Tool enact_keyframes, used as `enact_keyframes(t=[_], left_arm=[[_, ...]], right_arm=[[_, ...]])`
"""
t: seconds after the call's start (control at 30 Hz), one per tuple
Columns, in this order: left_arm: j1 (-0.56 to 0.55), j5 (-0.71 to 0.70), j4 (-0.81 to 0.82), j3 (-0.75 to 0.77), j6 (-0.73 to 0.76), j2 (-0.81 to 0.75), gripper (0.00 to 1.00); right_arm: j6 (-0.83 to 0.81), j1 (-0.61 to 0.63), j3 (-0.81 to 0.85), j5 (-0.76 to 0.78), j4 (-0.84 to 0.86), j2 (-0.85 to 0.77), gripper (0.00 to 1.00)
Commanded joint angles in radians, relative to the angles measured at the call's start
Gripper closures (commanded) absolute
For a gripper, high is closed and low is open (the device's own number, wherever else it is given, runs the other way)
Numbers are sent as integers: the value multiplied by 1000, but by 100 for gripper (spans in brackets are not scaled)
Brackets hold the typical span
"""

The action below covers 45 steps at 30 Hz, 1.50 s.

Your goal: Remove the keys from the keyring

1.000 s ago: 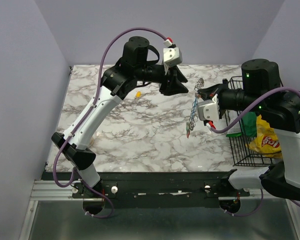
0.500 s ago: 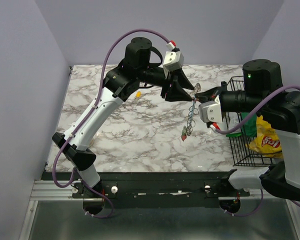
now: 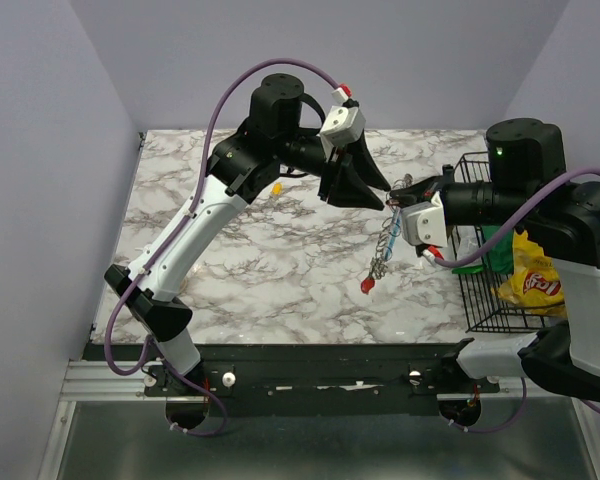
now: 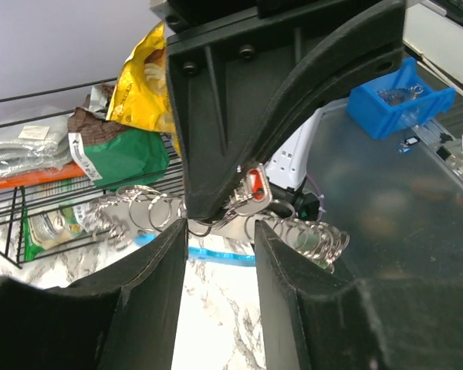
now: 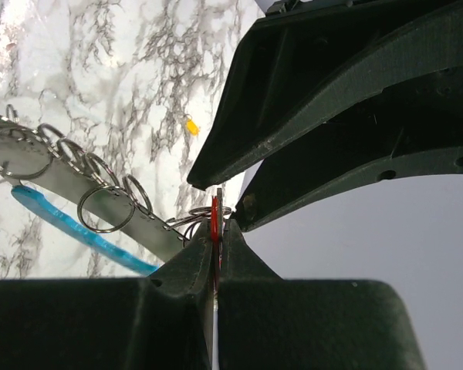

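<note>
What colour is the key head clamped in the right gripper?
Red. The key head in the right gripper shows best in the left wrist view.

Bright even overhead light, soft shadows on marble desk [image 3: 280, 250]; wrist views' near fingers blurred, dark.

Left gripper [image 4: 220, 231] fingers apart, flanking right gripper [image 4: 233, 191], which pinches red key [image 4: 253, 185]. Keyring [image 4: 143, 214] with small wire rings runs across behind. Basket [image 4: 15, 223] of snack bags [image 4: 147, 85] at desk's right side.
</note>
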Motion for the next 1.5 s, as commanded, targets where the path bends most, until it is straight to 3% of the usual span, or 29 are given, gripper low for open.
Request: enact_keyframes(t=[0.0, 0.17, 0.3, 1.03, 1.47], left_arm=[[-12, 105, 11, -17, -32, -4, 53], [-12, 79, 12, -24, -32, -8, 56], [-9, 22, 2, -23, -24, -10, 52], [-9, 20, 109, -29, -141, 1, 51], [-11, 72, 158, -52, -196, 1, 77]], right_arm=[[6, -5, 40, -6, -132, 4, 99], [10, -5, 66, -9, -132, 7, 99], [18, -5, 88, -26, -132, 2, 99], [18, -5, 59, -29, -132, 5, 99], [13, -5, 73, 17, -108, 17, 99]])
